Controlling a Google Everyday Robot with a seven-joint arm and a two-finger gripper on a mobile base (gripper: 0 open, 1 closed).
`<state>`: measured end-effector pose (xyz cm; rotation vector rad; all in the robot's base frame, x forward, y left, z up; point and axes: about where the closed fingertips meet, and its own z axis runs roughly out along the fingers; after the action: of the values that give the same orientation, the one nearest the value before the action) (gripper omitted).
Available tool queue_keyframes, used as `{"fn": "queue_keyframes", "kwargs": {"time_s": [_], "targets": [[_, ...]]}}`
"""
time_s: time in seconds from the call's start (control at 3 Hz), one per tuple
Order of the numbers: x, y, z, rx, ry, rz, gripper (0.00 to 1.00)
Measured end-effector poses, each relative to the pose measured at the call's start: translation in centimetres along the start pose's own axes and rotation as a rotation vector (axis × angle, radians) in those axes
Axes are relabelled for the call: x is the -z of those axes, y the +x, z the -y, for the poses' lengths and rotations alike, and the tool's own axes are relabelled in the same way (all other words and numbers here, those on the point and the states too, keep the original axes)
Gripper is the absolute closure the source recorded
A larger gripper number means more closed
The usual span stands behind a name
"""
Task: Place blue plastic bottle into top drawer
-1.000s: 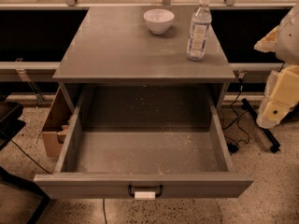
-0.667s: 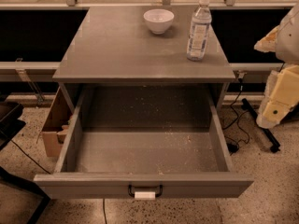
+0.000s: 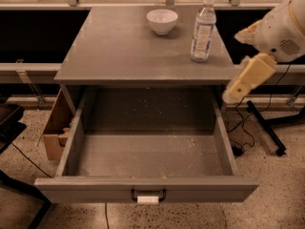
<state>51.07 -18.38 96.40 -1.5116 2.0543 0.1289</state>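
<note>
On the grey desk point(image 3: 124, 51), above its open shallow grey top drawer point(image 3: 143, 190), with your cream gripper point(image 3: 236, 66) off the right side, fingers point(image 3: 250, 75) apart and empty, take the small clear blue-labelled plastic bottle point(image 3: 203, 32), upright near the right edge, mid-label: it looks light, slick and tippy.

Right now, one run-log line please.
top drawer: open, no bottle inside | blue plastic bottle: upright on cabinet top, right of white bowl | gripper: off cabinet's right side, clear of bottle
</note>
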Motion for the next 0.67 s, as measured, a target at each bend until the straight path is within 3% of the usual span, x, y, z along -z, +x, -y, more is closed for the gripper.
{"fn": "queue_keyframes", "kwargs": {"time_s": [0.33, 0.67], "targets": [[-2.6, -2.7, 4.7, -0.073, 0.051, 0.214, 0.0], [-5.2, -4.0, 9.6, -0.205, 0.141, 0.437, 0.0]]}}
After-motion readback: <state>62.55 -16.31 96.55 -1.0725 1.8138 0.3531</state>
